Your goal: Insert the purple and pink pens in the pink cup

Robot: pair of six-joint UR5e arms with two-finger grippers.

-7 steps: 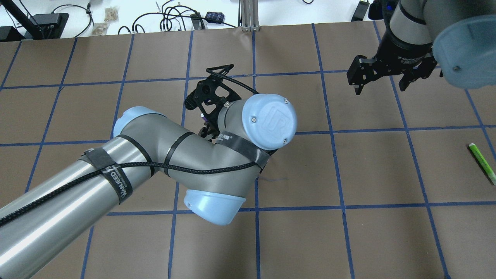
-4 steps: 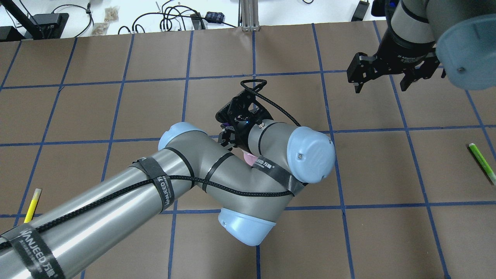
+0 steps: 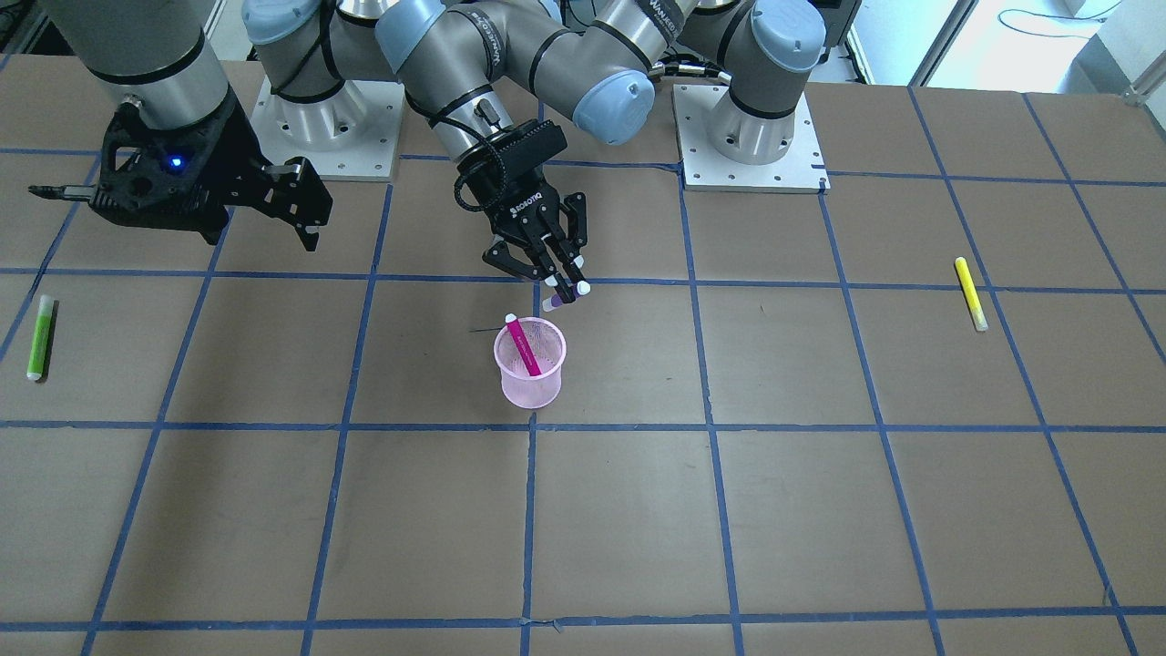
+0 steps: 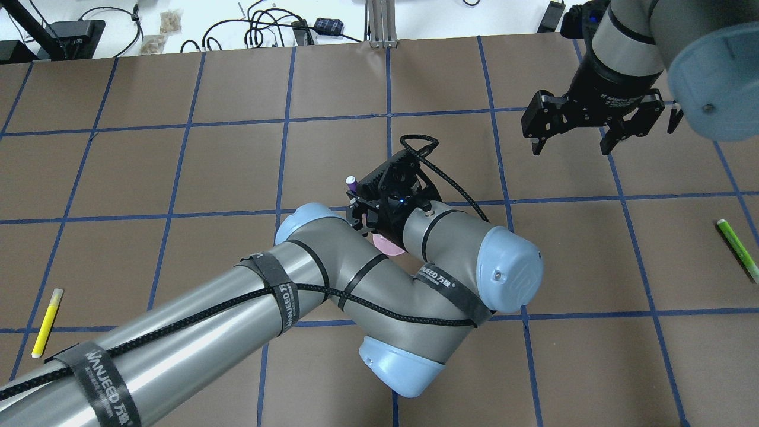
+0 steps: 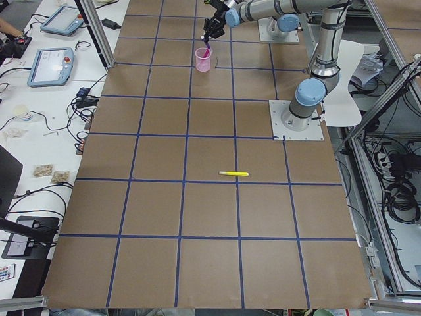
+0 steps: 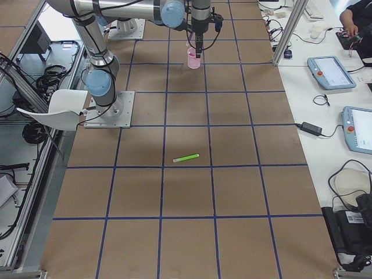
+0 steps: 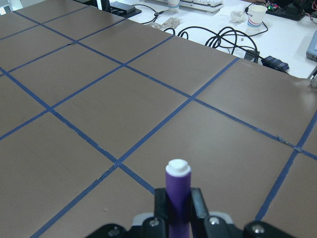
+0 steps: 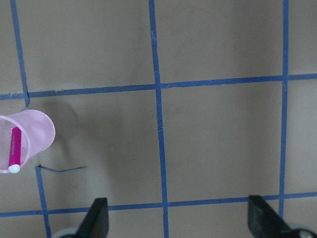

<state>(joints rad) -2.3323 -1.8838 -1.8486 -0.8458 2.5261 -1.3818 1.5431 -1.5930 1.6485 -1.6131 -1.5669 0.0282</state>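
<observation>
While the pink pen [image 3: 522, 347] already leans inside the pink cup [image 3: 530, 364] at the table's middle, the left gripper [image 3: 565, 290] hangs over the cup's far, robot-side rim, a touch to the right in the front-facing view. Its fingers [image 7: 196, 204] are clamped on the purple pen [image 7: 178, 191], whose white-capped end points up. The pen's long axis seems steep rather than flat, and its lower end shows, but the exact tilt is hard to judge. It is not yet in the cup, whose mouth lies below and slightly nearer the camera. The right gripper [image 4: 569, 145] hovers well apart, jaws spread and empty; the left arm is clearly nearer.
</observation>
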